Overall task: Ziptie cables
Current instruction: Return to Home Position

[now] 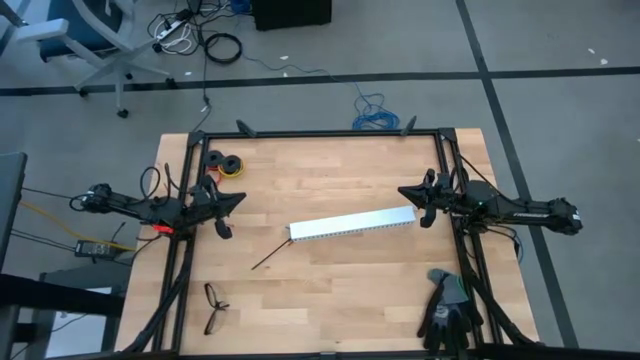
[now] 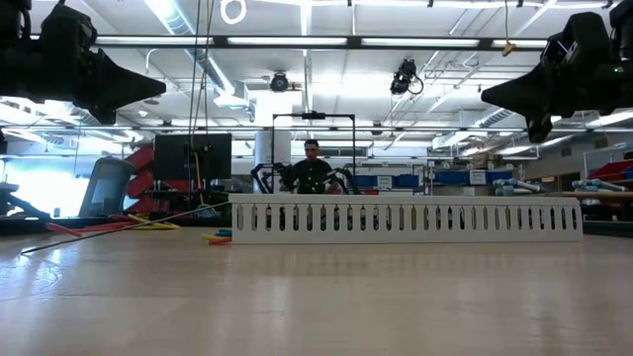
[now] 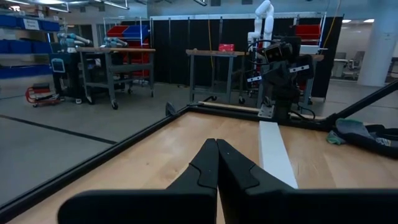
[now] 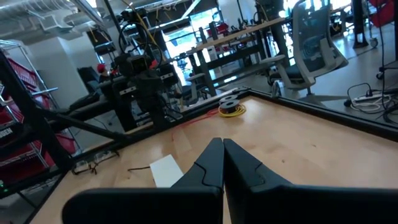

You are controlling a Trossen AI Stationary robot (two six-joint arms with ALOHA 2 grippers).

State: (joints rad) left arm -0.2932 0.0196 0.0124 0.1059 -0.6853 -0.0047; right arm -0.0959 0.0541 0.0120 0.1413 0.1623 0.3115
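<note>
A few red and yellow strands of the cables (image 1: pixel 162 229) lie at the table's left edge under my left arm, and show low in the low view (image 2: pixel 94 226). One black ziptie (image 1: pixel 270 255) slants up to the left end of the white slotted strip (image 1: pixel 352 224). My left gripper (image 1: pixel 240 197) (image 3: pixel 217 146) is shut and hovers above the table left of the strip, pointing right. My right gripper (image 1: pixel 403 191) (image 4: pixel 222 144) is also shut, hovering just past the strip's right end and pointing left. Neither touches anything.
Black eyeglasses (image 1: pixel 213 307) lie near the front left corner, and dark gloves (image 1: pixel 447 310) near the front right. Tape rolls (image 1: pixel 225 163) sit at the far left. A black frame (image 1: pixel 320 133) borders the table. Bare wood lies between the strip and the near edge.
</note>
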